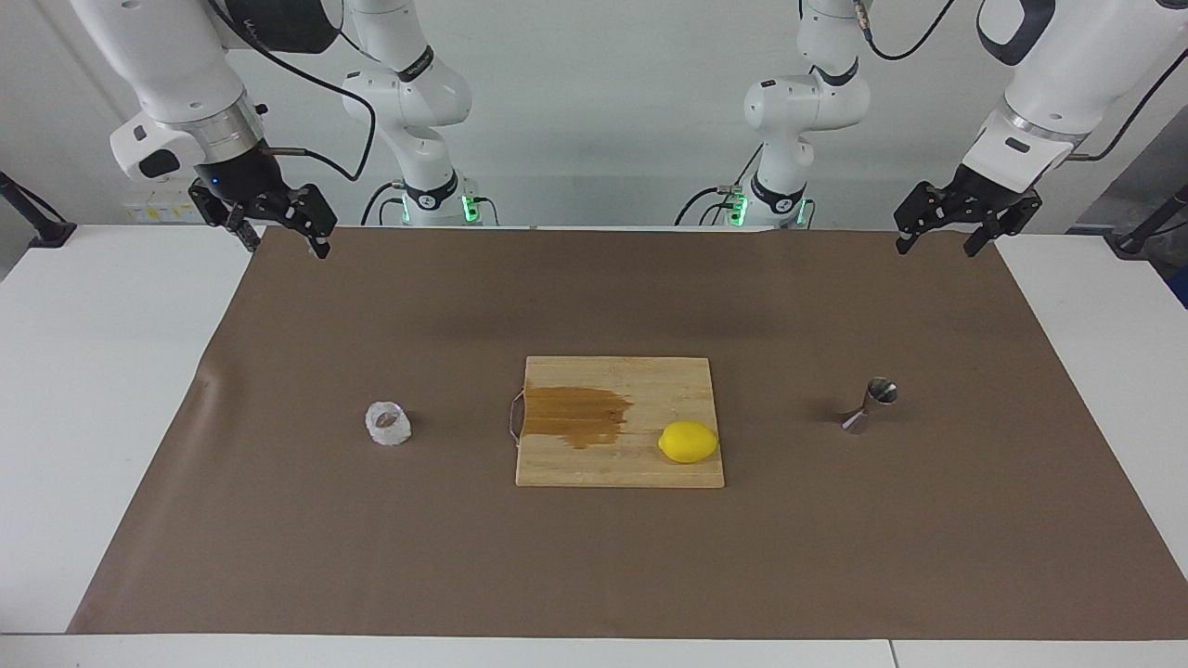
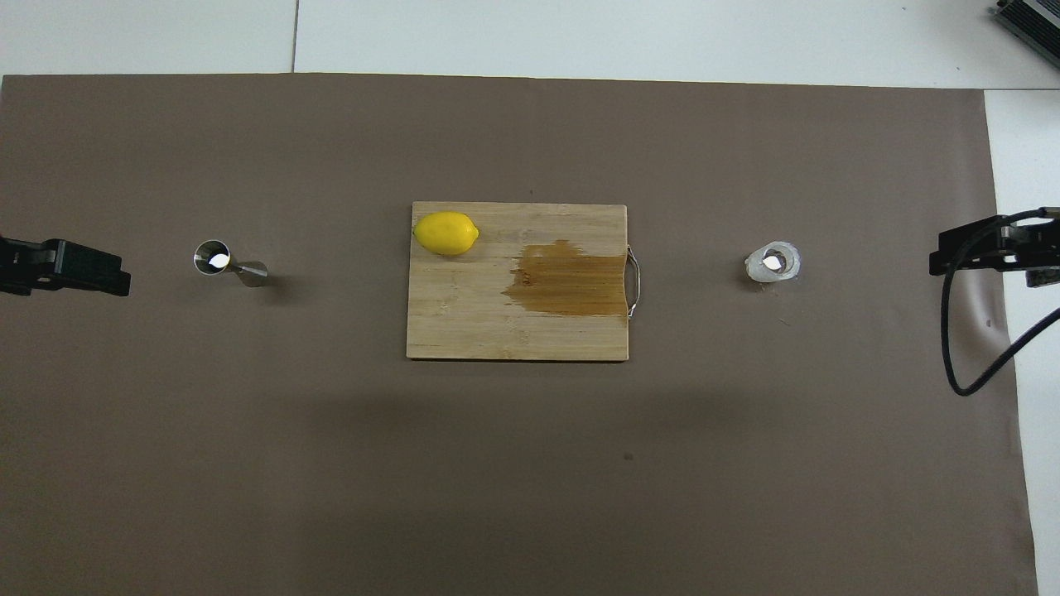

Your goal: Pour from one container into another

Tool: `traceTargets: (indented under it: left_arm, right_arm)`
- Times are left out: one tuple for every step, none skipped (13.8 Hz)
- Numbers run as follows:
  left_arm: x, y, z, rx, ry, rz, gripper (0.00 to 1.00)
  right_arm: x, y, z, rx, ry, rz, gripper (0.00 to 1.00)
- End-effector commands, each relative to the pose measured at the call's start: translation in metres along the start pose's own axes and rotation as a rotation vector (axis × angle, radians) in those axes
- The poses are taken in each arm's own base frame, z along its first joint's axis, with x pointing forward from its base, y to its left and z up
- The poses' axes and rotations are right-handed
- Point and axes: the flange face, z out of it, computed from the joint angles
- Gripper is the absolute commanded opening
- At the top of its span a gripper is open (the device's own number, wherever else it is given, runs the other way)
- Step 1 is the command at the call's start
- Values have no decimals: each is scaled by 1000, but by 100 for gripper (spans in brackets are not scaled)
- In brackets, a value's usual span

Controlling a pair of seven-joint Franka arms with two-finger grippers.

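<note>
A squat clear glass cup (image 1: 388, 423) (image 2: 773, 262) with a bumpy surface stands upright on the brown mat, toward the right arm's end of the table. A small steel hourglass jigger (image 1: 871, 405) (image 2: 224, 261) stands upright toward the left arm's end. My right gripper (image 1: 286, 246) (image 2: 977, 252) hangs open and empty over the mat's edge at its own end, well apart from the cup. My left gripper (image 1: 937, 249) (image 2: 83, 269) hangs open and empty over the mat's edge at its end, well apart from the jigger.
A wooden cutting board (image 1: 575, 464) (image 2: 464, 323) with a dark wet-looking stain and a wire handle lies mid-table between the cup and the jigger. A yellow lemon (image 1: 688, 442) (image 2: 446, 233) rests on its corner toward the jigger. A black cable (image 2: 965, 364) loops below the right gripper.
</note>
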Motion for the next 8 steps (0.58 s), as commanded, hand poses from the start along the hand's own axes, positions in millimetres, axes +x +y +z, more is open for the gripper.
traceTargets:
  left_arm:
    - [-7, 2, 0, 19, -11, 19, 100]
    - [-7, 2, 1, 19, -14, 18, 100]
    - [-7, 2, 0, 17, -11, 7, 100]
    - [-7, 2, 0, 17, -12, 7, 100]
    - [-7, -1, 1, 15, -18, -8, 100]
    - [-8, -3, 0, 16, -15, -29, 100]
    - [-8, -6, 0, 16, -10, -43, 100]
    - [-7, -7, 2, 14, -2, -42, 100]
  right_arm:
    - [-2, 4, -3, -6, -1, -19, 100]
    - [-2, 4, -3, -6, -1, -19, 100]
    - [-2, 4, -3, -6, -1, -19, 100]
    - [-2, 4, -3, -6, -1, -19, 100]
    - [-2, 4, -3, -6, -1, -19, 100]
    - [-2, 4, -3, -6, -1, -19, 100]
    - [-2, 4, -3, -6, -1, -19, 100]
    - [-2, 4, -3, -6, -1, -19, 100]
